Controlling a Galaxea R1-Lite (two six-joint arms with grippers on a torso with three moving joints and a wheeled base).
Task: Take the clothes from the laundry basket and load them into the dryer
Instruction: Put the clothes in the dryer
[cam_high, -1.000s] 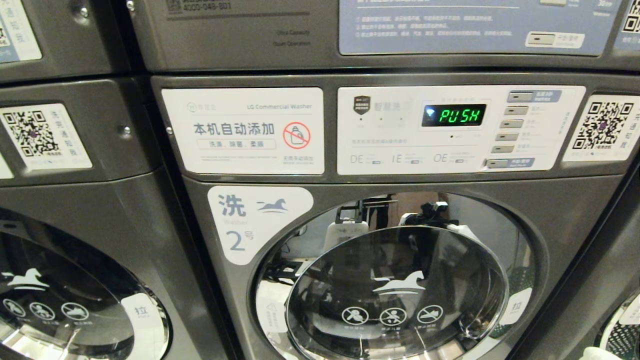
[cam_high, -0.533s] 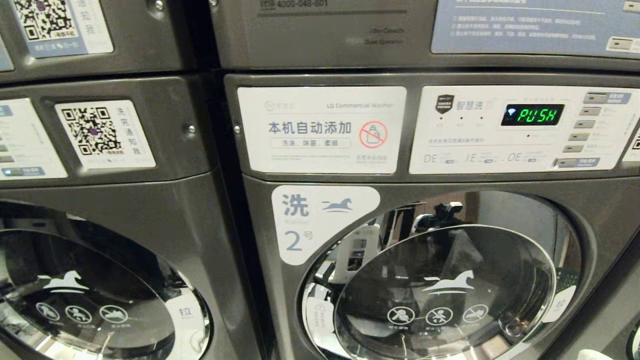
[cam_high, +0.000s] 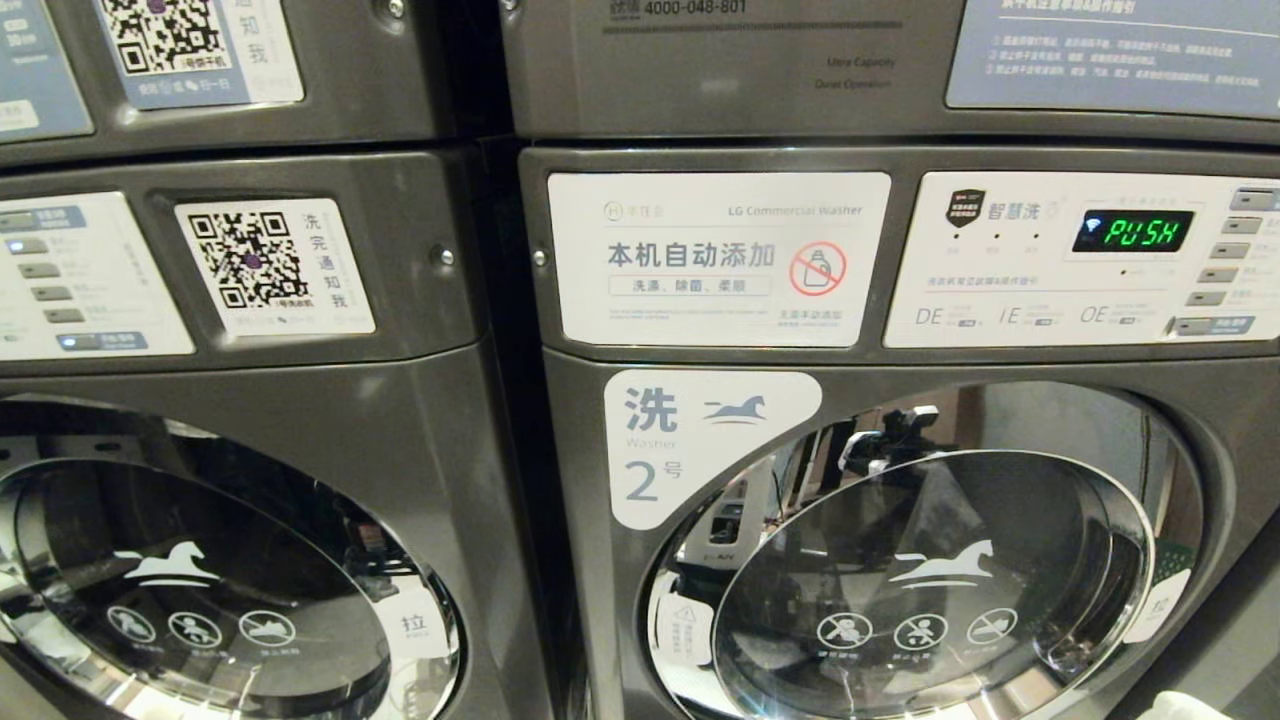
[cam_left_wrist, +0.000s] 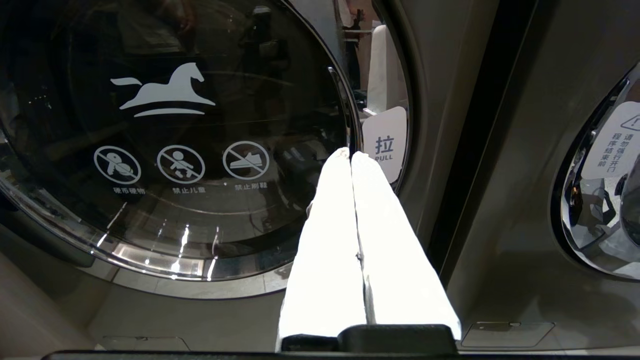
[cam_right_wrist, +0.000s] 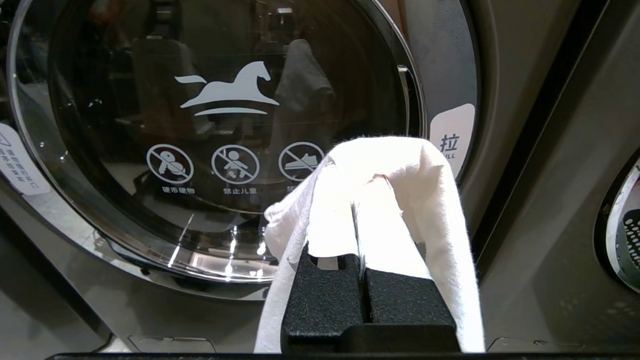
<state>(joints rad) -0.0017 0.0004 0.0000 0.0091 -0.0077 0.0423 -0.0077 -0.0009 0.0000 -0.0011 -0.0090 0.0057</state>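
I am facing a wall of dark grey front-loading machines. Since a second ago my whole head view has slid sideways: the machine marked 2 (cam_high: 900, 450), which filled the middle, now sits toward the right, and more of its left-hand neighbour (cam_high: 230, 480) shows. That is the camera turning, not the machines moving. The green display (cam_high: 1132, 231) reads PUSH as before.

My right claw (cam_right_wrist: 356, 200) is pinched fully together, and a white cloth (cam_right_wrist: 440, 210) is draped over its fingers and hangs down both sides of them; I believe it is caught between the fingertips, though the fabric hides the exact grip. Straight ahead of this claw is a closed round glass door (cam_right_wrist: 220, 135) with a white horse emblem, and just beyond the fingertips, to one side, a small white pull tab (cam_right_wrist: 452, 140) on the door rim.

My left claw (cam_left_wrist: 350, 155) is also pressed shut, fingers touching along their length, holding nothing. Its tips point at the edge of another closed door (cam_left_wrist: 170, 135), right beside that door's pull tab (cam_left_wrist: 385, 150).
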